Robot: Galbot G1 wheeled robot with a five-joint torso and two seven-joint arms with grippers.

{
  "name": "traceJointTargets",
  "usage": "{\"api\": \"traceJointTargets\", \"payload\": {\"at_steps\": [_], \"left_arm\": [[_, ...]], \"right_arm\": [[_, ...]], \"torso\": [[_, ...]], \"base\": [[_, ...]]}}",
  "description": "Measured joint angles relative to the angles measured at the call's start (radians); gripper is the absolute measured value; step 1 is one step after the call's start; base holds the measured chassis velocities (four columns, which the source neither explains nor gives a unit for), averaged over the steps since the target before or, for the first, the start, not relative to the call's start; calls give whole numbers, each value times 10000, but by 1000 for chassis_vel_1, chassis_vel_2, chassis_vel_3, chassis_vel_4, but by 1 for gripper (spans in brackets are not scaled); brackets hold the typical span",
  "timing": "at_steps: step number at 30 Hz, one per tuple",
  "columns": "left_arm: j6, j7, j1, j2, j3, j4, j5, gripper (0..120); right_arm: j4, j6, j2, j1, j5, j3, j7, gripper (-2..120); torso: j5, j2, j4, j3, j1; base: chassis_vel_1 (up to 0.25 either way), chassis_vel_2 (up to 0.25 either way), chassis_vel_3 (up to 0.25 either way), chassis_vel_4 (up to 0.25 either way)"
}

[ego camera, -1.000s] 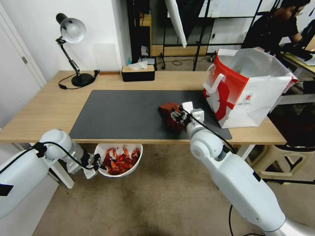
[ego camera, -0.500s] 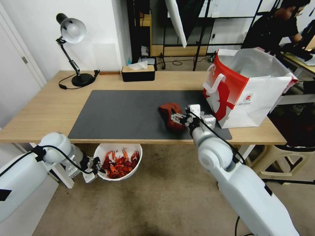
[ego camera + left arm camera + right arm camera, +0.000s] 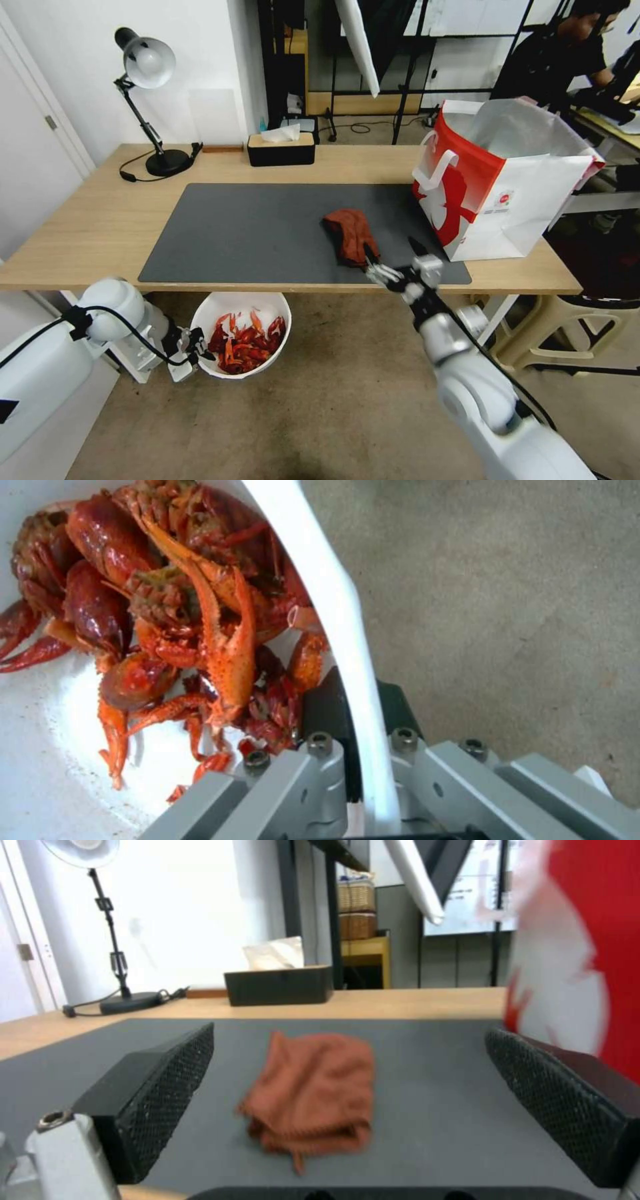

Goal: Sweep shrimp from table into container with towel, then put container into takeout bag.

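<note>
The container (image 3: pixel 265 308), a white bowl, hangs below the table's (image 3: pixel 87 220) front edge with the red-orange shrimp (image 3: pixel 243 335) heaped inside. My left gripper (image 3: pixel 193 345) is shut on its rim; in the left wrist view the rim (image 3: pixel 337 625) runs between the fingers (image 3: pixel 320 705), with the shrimp (image 3: pixel 167 605) beside it. The rust-red towel (image 3: pixel 350 235) lies crumpled on the dark mat. My right gripper (image 3: pixel 395 257) stands open at the mat's front edge, just short of the towel (image 3: pixel 313 1090). The red and white takeout bag (image 3: pixel 500 180) stands open on the table's right end.
A desk lamp (image 3: pixel 150 100) and a black tissue box (image 3: pixel 280 147) stand along the table's back edge. The dark grey mat (image 3: pixel 253 230) covers the table's middle. Bare floor lies beneath the bowl. A stool (image 3: pixel 567 327) sits right of the table.
My right gripper has let go of the towel, opened and drawn back toward the table's front edge. The towel stays on the mat. The left gripper and bowl sank slightly.
</note>
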Motion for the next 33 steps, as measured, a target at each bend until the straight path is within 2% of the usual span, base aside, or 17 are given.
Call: {"api": "traceJointTargets", "payload": {"at_steps": [2, 6, 13, 17, 19, 20, 22, 23, 25, 31, 33], "left_arm": [[-53, -136, 209, -16, -71, -121, 157, 0], [-145, -285, 538, -45, -155, -359, 445, 0], [-338, -529, 1314, 1, -383, -865, 922, 0], [-463, -706, 1795, 241, -586, -1348, 1042, 0], [-546, -766, 2218, 458, -864, -1836, 1096, 0], [-546, -766, 2218, 458, -864, -1836, 1096, 0], [-643, -784, 2671, 641, -1250, -2323, 1127, 0], [-643, -784, 2671, 641, -1250, -2323, 1127, 0], [-663, -784, 2954, 876, -1577, -2811, 1037, 0], [-408, -713, 2948, 1302, -2066, -3569, 426, 0], [-195, -653, 2880, 1645, -2357, -3852, 15, 0]], "right_arm": [[-103, 468, 151, -591, -92, 368, -206, 100], [-227, 841, 316, -1159, -209, 629, -345, 100], [-312, 1045, 429, -1407, -378, 655, -363, 100], [-384, 1093, 500, -1445, -426, 609, -397, 100], [-471, 1148, 545, -1458, -454, 576, -413, 100], [-471, 1148, 545, -1458, -454, 576, -413, 100], [-539, 1188, 576, -1489, -476, 547, -439, 100], [-539, 1188, 576, -1489, -476, 547, -439, 100], [-606, 1251, 589, -1545, -482, 541, -495, 100], [-694, 1412, 652, -1736, -495, 528, -645, 100], [-719, 1560, 705, -1857, -542, 484, -668, 100]], "torso": [[0, 0, -1, 0, 0], [0, 0, -1, 0, 1], [-2, 0, 2, 0, 1], [0, 0, 2, 0, 2], [-1, 0, 1, 0, 2], [-1, 0, 1, 0, 2], [-1, 0, 2, 0, 2], [-1, 0, 2, 0, 2], [1, 0, 2, 0, 1], [-2, -1, 0, 1, 2], [0, -2, -1, 1, 1]], "base": [[0, 0, 0, 0], [0, 0, 0, 0], [0, 0, 0, 0], [0, 0, 0, 0], [0, 0, 0, 0], [0, 0, 0, 0], [0, 0, 0, 0], [0, 0, 0, 0], [0, 0, 0, 0], [0, 0, 0, 0], [0, 0, 0, 0]]}}
